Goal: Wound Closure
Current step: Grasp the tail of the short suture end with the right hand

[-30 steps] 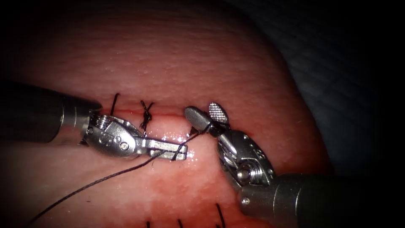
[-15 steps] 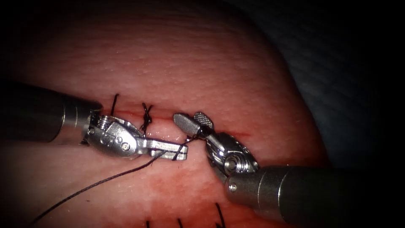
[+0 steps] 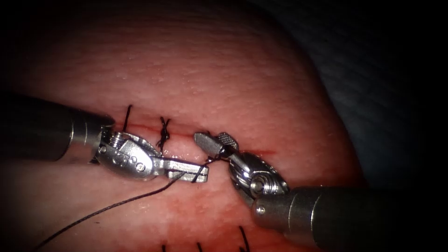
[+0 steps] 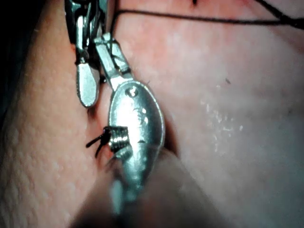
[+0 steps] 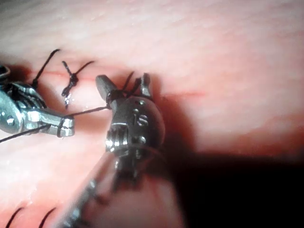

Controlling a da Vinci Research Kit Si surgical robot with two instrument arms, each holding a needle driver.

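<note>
With thread point(image 3: 116, 205) looped round, left tool point(image 3: 198, 171) jaws closed, right tool point(image 3: 215, 141) jaws parted.

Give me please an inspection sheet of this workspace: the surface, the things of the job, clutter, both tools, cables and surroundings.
Surface: tissue, a horizontal cut with red fluid along it.
Job's things: thread runs from the lower left edge to the left tool's tip and on to the right tool; one tied stitch on the cut, another stitch end left of it. Needle: nothing seen.
Clutter: cut thread ends at the lower edge.
Grippers: left tool jaws shut, thread wrapped around them; right tool jaws open, thread at their base.
Cables: nothing seen.
Surroundings: dark cloth at the right.
</note>
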